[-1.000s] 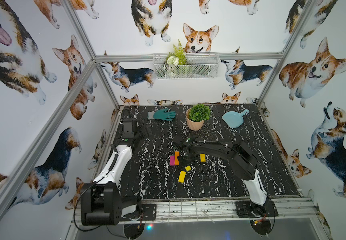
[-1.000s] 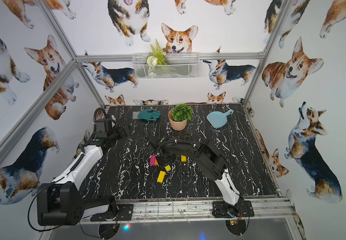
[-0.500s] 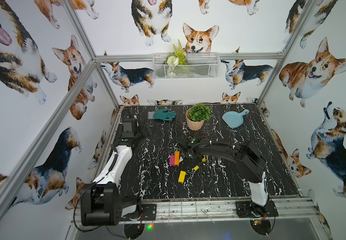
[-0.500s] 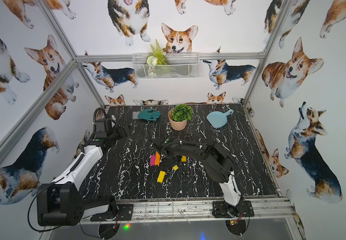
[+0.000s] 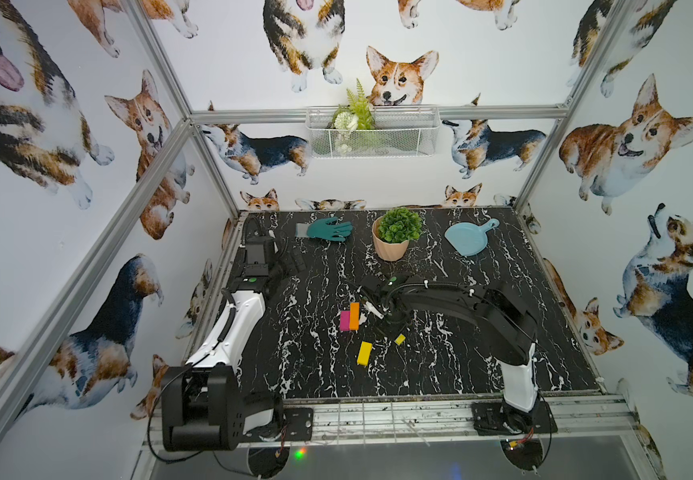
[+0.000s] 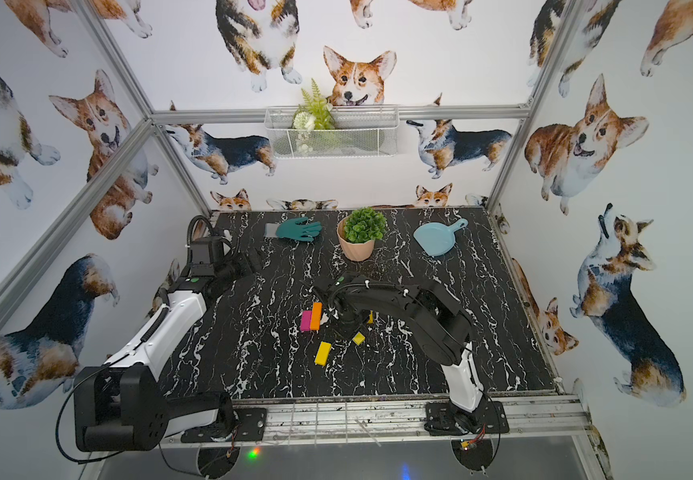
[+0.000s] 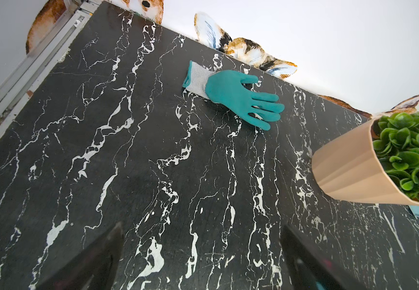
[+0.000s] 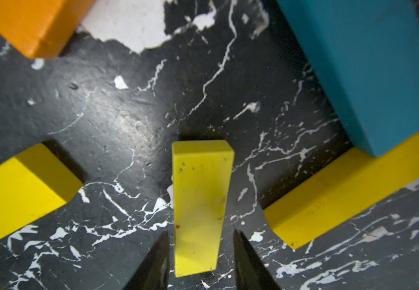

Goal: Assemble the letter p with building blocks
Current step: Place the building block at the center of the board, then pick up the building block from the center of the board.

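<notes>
Top views: pink block (image 5: pixel 344 321) and orange block (image 5: pixel 354 316) are lying side by side, touching, mid-worktop (image 5: pixel 440 374). Long yellow block (image 5: pixel 364 353) is lying near them, toward the front. Small yellow block (image 5: pixel 399 339) is sitting under the right arm (image 5: pixel 461 295). In a top view, third yellow block (image 6: pixel 370 318) is peeking out from behind that arm.

Left wrist: left hand (image 7: pixel 201 233) is hanging fully released over bare worktop, teal glove (image 7: pixel 233 96) and potted plant (image 7: pixel 379 163) ahead.

Right wrist: showing what the arm is covering from above. Right hand (image 8: pixel 199 251) is released, fingertips flanking the small yellow block with a thin gap each side. Teal block (image 8: pixel 369 70) is overlapping one end of the third yellow block; can't tell whether it's resting on it.

Versus a second ago: the arm was covering half the orange block, which is now fully exposed. The small yellow block is now sitting farther from the pink/orange pair. Left arm (image 5: pixel 236 324) is staying parked.
</notes>
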